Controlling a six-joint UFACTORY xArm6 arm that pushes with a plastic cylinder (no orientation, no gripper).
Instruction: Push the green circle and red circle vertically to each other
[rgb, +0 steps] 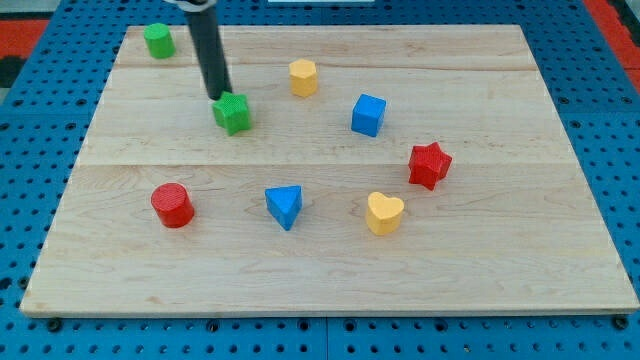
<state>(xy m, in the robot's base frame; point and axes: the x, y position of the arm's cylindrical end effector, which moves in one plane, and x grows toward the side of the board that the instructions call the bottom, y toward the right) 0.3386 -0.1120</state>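
The green circle stands near the board's top left corner. The red circle stands at the lower left, well below it and slightly to the right. My tip rests on the board at the upper left edge of a green star-like block, touching or nearly touching it. The tip is to the right of and below the green circle, and well above the red circle.
A yellow hexagon-like block is at top centre. A blue cube is right of centre. A red star, a yellow heart and a blue triangle lie lower down. The wooden board sits on a blue pegboard.
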